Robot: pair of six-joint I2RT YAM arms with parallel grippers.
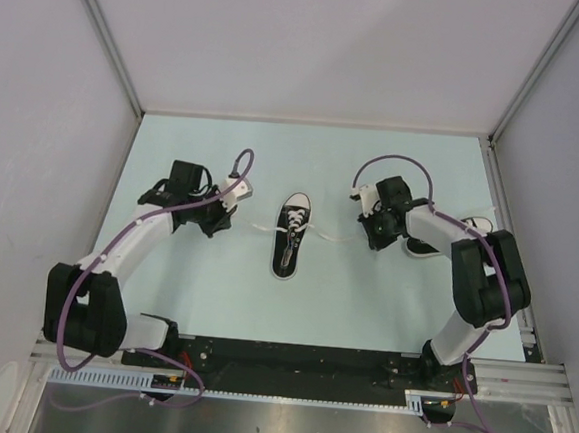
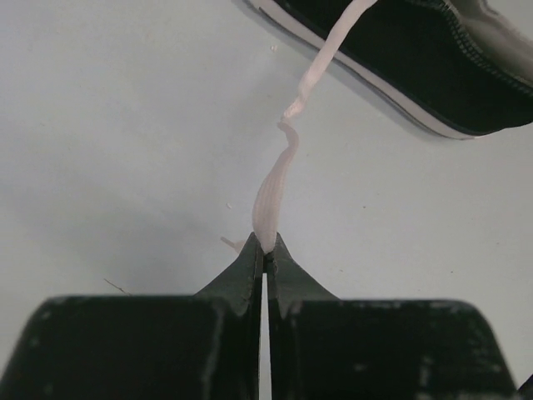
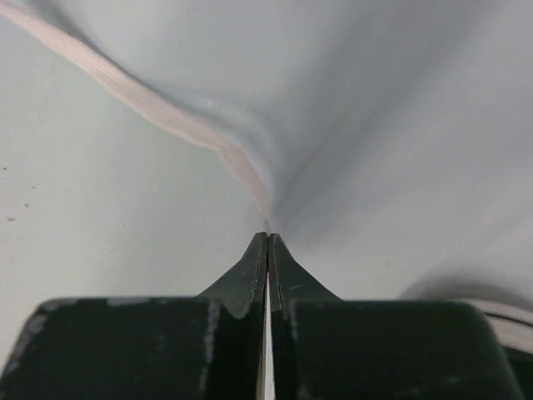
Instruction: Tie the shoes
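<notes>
Both closed tight: left gripper [image 2: 266,247] on the left lace [image 2: 276,187], right gripper [image 3: 267,240] on the right lace [image 3: 150,104].
Arms reach forward, elbows bent, wrists low, flanking the shoe [image 1: 290,239] lying mid-table, toe away. A second shoe [image 1: 419,249] lies beneath the right forearm near the right edge of the table [image 1: 213,301]; bare mat runs ahead to the back wall [image 1: 323,49].

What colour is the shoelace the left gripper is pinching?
White, with a faint pinkish tint. The lace shows best in the left wrist view.
</notes>
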